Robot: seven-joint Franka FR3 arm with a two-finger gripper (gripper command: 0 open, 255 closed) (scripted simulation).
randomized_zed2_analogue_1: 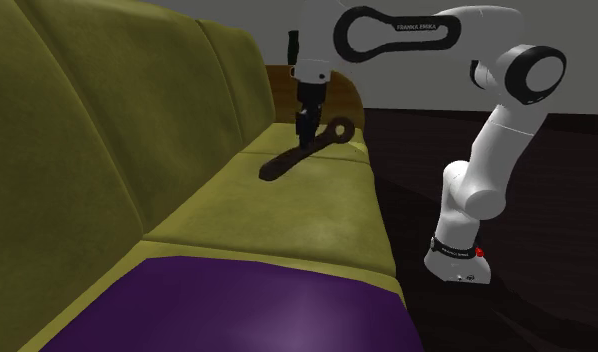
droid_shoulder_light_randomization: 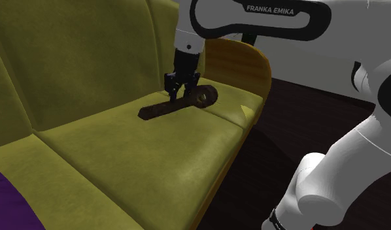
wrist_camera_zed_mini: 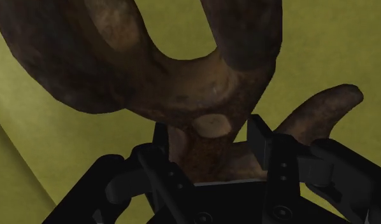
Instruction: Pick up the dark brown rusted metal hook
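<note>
The dark brown rusted hook [droid_shoulder_light_randomization: 160, 109] lies along the olive-green sofa seat [droid_shoulder_light_randomization: 142, 150], with its ring end toward the wooden armrest. My black gripper [droid_shoulder_light_randomization: 180, 93] comes down from above and is open around the hook's shank near the ring. In the wrist view the fingers [wrist_camera_zed_mini: 158, 141] stand apart on both sides of the hook [wrist_camera_zed_mini: 183, 95], whose curved loop spreads out ahead of the gripper [wrist_camera_zed_mini: 210, 137]. The second exterior view shows the gripper [randomized_zed2_analogue_1: 305, 140] on the hook [randomized_zed2_analogue_1: 282, 163] near the sofa's far end. I cannot tell whether the hook is touching the cushion.
A curved wooden armrest [droid_shoulder_light_randomization: 237, 62] closes the sofa's end just behind the gripper. The sofa backrest [droid_shoulder_light_randomization: 76, 59] rises along one side. A purple cover [randomized_zed2_analogue_1: 237, 310] lies on the near seat. Dark floor [droid_shoulder_light_randomization: 305, 117] runs beside the sofa's front edge.
</note>
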